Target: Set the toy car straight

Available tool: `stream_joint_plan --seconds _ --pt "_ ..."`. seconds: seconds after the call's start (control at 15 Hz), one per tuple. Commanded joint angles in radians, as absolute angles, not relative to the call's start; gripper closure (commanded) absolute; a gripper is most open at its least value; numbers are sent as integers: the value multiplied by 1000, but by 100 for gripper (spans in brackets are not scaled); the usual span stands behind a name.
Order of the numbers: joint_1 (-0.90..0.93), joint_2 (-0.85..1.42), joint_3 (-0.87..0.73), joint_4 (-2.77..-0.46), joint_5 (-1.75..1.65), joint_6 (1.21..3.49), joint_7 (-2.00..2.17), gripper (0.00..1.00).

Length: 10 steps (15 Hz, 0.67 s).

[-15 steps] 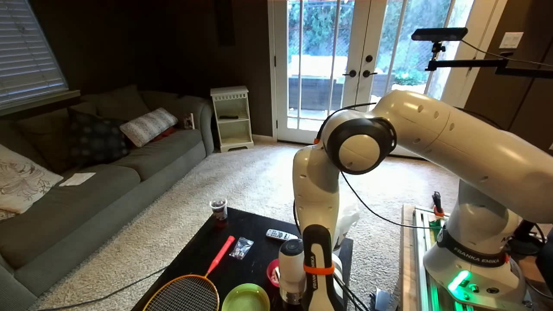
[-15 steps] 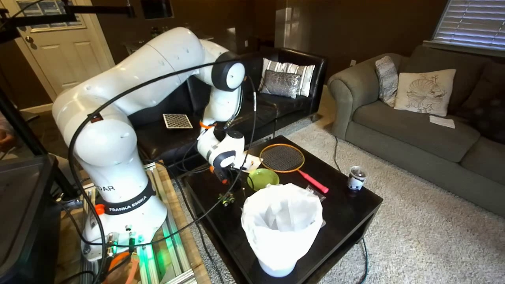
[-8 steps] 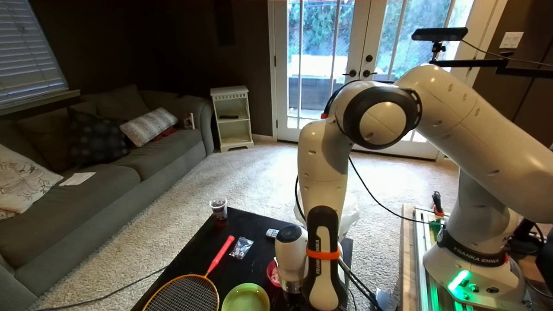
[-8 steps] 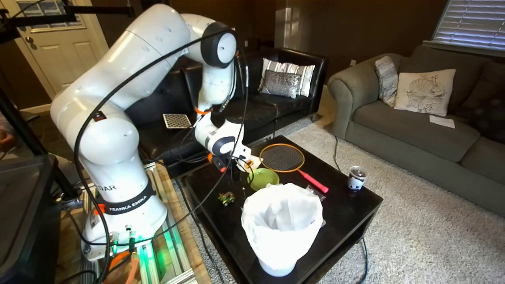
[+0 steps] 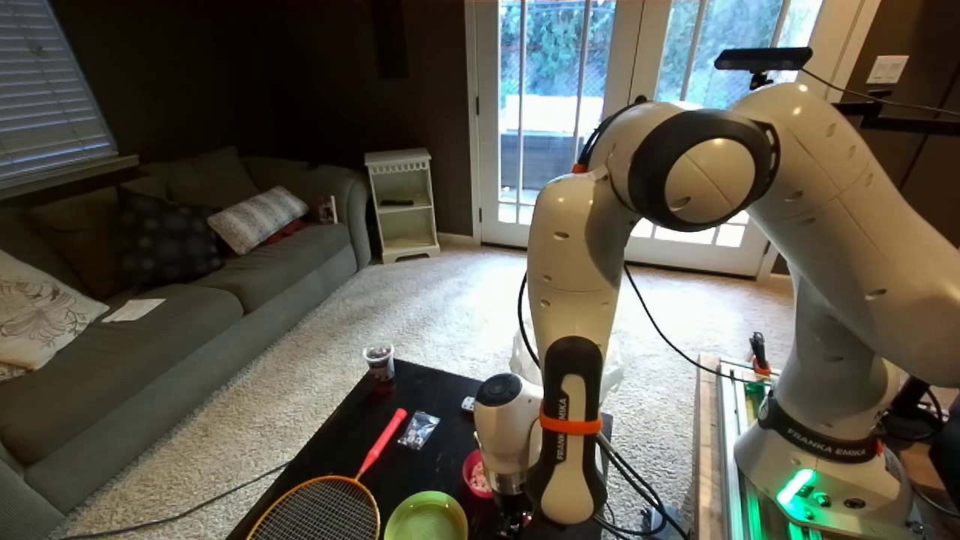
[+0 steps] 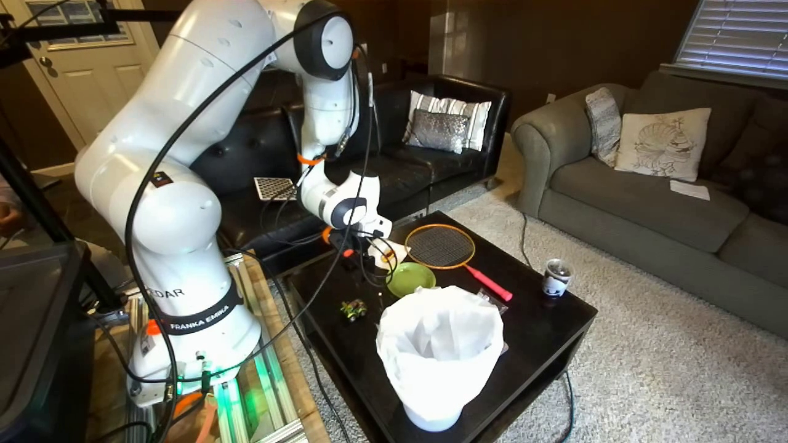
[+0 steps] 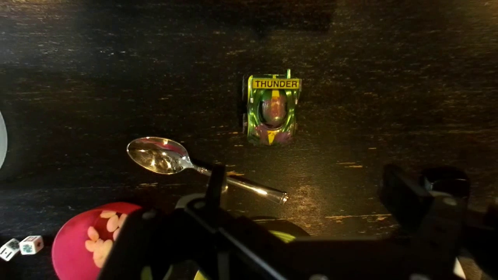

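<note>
The toy car [image 7: 272, 112] is green with yellow stripes and a THUNDER sign. In the wrist view it stands on its wheels on the dark table, its long side nearly in line with the picture's vertical. The car also shows in an exterior view [image 6: 353, 310]; in an exterior view from the racket side I cannot see it. My gripper [image 7: 305, 177] is open and empty, its two dark fingers wide apart above the table. The car lies beyond the fingertips, apart from them. In an exterior view the gripper [image 6: 363, 261] hangs above the table, its fingers hard to make out.
A spoon [image 7: 249, 186] lies partly under the left finger. A pink bowl [image 7: 72, 245] with pale pieces and dice [image 7: 32, 245] are near. A green bowl [image 6: 411, 280], a racket [image 6: 441, 246], a white lined bin [image 6: 440, 357] and a cup [image 6: 557, 278] stand on the table [image 6: 523, 332].
The arm has risen and drawn back, lifting the gripper up from the table near the car. The car shows no visible shift. The pink bowl is less covered by the arm.
</note>
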State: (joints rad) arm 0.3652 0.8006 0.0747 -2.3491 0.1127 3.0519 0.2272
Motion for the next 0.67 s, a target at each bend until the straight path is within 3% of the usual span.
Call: stream_joint_plan --seconds 0.0,0.6 --pt "421 736 43 -2394 118 3026 265 0" --pt "401 770 53 -2365 109 3047 245 0"
